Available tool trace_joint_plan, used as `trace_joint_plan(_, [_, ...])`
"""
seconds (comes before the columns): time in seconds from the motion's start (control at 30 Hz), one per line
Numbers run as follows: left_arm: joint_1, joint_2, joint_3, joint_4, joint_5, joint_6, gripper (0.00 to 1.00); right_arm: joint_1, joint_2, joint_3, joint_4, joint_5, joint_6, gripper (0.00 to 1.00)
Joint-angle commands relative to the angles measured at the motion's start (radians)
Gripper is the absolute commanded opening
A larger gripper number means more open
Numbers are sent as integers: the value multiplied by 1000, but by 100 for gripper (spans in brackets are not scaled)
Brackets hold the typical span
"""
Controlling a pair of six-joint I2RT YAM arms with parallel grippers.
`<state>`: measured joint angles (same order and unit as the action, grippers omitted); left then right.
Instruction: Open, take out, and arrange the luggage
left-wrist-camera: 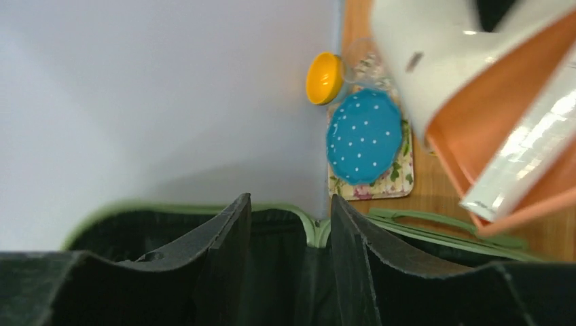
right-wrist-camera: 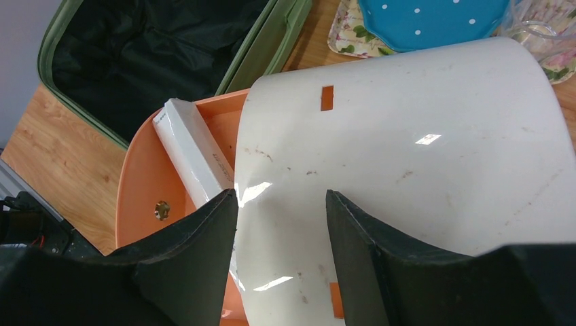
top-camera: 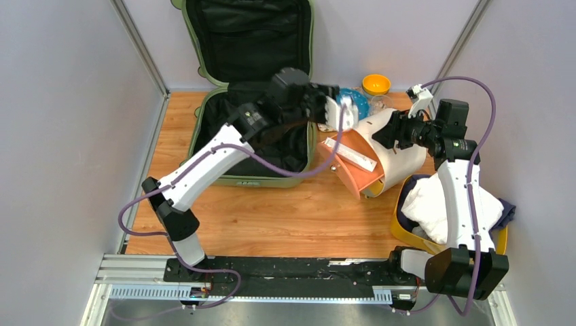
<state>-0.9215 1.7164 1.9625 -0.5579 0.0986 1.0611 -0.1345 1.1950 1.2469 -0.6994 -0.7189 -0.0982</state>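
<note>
Because the open luggage point(top-camera: 217, 122) lies just left of the left end effector point(top-camera: 343, 114), spread and empty, that arm is nearer.

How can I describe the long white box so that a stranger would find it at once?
Start from the open green luggage at the back left of the table. Just right of it lies a cream-and-orange drawer box, and the long white box rests inside its orange drawer. It alone is slim, straight and glossy; the blue dotted dish behind is round.
</note>
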Motion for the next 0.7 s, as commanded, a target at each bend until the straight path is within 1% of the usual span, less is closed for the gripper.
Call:
trace_joint_plan(0.0, [136, 40, 133, -80, 58, -537, 53, -2, 12, -12, -49, 6, -3, 58])
trace_joint_plan(0.03, [183, 40, 121, -86, 88, -602, 52, -2, 11, -12, -51, 6, -9, 58])
trace_joint_plan(0.1, [220, 41, 110, -100, 140, -738, 48, -2, 8, -9, -55, 4, -14, 58])
trace_joint_plan(0.2, [227, 29, 46, -100, 161, -785, 44, -2, 6, -6, -64, 1, -20, 58])
trace_joint_plan(0.23, [230, 28, 24, -100, 199, -803, 43, -2, 6, -3, -74, -1, -24, 58])
trace_joint_plan(0.3, [248, 41, 19, -111, 234, -861, 39, -2, 6, 3, -81, 1, -34, 58])
trace_joint_plan(0.47, [262, 86, 12, -146, 303, -927, 25, -2, -2, 5, -97, 12, -38, 58])
trace_joint_plan(0.53, [262, 104, 7, -154, 343, -938, 23, -2, -5, 5, -101, 16, -41, 58])
trace_joint_plan(0.67, [262, 137, -7, -143, 377, -957, 18, -2, -8, 6, -107, 22, -40, 58])
